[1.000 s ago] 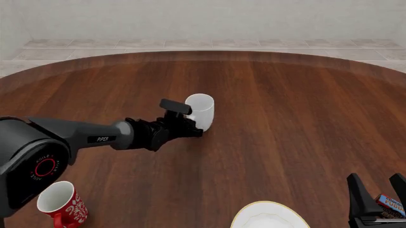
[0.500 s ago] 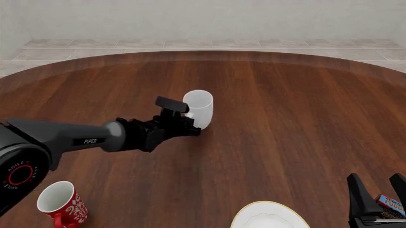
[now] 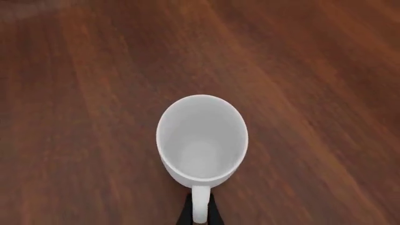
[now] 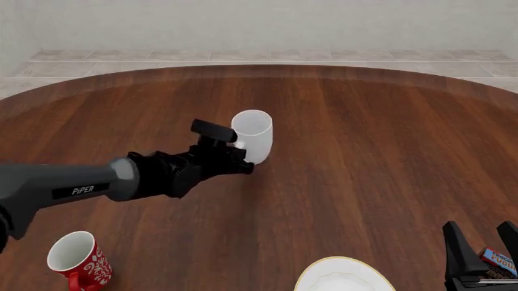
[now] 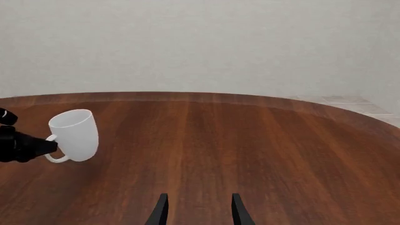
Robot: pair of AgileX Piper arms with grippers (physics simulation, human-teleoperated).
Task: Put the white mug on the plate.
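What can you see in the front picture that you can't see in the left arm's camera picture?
Only the front view shows the red mug, the plate, the right gripper and the left arm. Only the left wrist view looks straight down into the white mug, showing it holds nothing. Both show that white mug, held by its handle in the left gripper, and the wooden table.

Light is even, bright and diffuse, with no harsh glare. The table carries a soft sheen toward 12 o'clock. The white mug casts hardly any shadow. Renders are sharp, with slight softness in the left wrist view.
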